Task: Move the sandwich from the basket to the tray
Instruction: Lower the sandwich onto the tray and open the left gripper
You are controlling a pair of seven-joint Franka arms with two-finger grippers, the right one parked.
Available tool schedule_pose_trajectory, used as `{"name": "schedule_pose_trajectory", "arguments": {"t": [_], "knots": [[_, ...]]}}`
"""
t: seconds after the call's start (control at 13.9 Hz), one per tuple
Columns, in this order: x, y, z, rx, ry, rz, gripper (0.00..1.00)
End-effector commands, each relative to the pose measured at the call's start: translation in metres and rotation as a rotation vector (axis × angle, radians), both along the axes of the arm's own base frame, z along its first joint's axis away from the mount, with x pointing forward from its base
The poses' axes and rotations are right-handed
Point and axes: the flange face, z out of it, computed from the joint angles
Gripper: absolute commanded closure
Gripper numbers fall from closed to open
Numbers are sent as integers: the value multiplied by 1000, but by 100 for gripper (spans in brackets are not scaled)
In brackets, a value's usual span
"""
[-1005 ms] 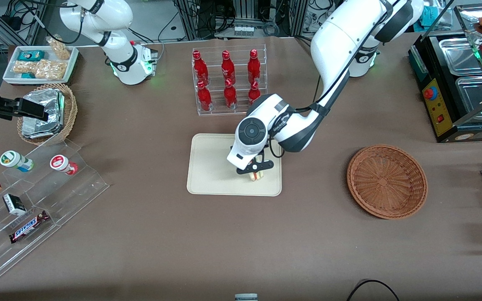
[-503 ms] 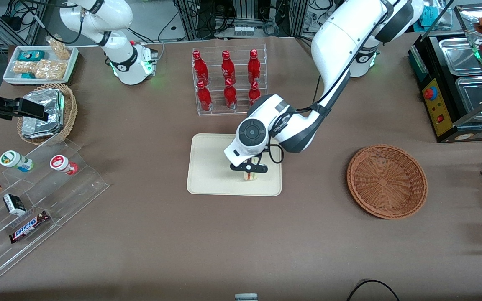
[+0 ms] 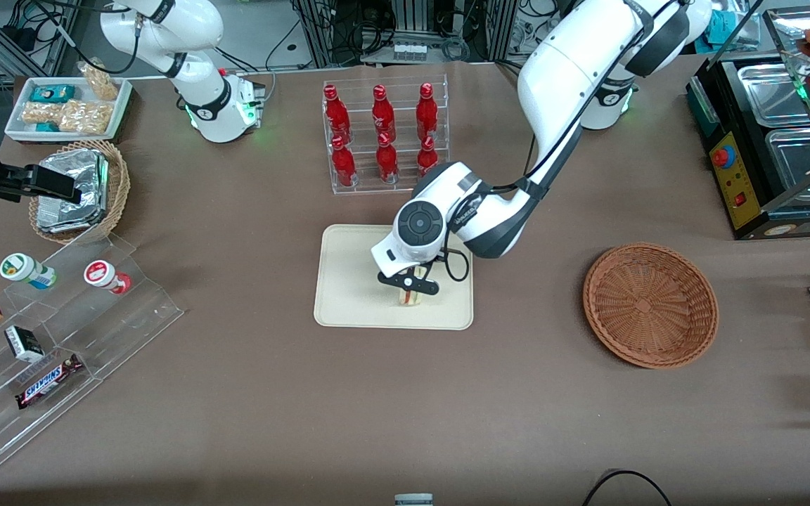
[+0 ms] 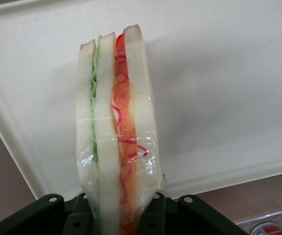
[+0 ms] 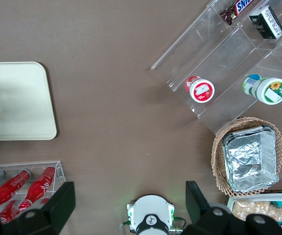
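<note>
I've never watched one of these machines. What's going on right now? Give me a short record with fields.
gripper: above the tray, shut on the sandwich
sandwich: held upright between the fingers, over the tray
tray: cream, nearer the front camera than the red bottles
basket: toward the working arm's end, no sandwich in it
stage: sandwich not yet released

The gripper [image 3: 410,287] hides most of the sandwich [image 3: 410,298].

Counts on the table
One sandwich [image 3: 410,297], one tray [image 3: 356,281], one basket [image 3: 650,304], one gripper [image 3: 408,282], six red bottles [image 3: 379,133], two lidded cups [image 3: 27,270], one tan basket [image 3: 118,184].
</note>
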Motion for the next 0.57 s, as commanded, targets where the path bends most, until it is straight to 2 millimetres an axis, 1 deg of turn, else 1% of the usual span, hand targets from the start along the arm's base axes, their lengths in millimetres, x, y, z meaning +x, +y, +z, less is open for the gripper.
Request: {"name": "schedule_pose_trajectory", "arguments": {"t": [0.0, 0.07, 0.43, 0.5], "knots": [[-3, -10, -10, -9, -4, -23, 77], [-11, -23, -11, -22, -15, -35, 77], [-12, -31, -32, -23, -9, -4, 75], [-12, -31, -35, -21, -7, -4, 72]]}}
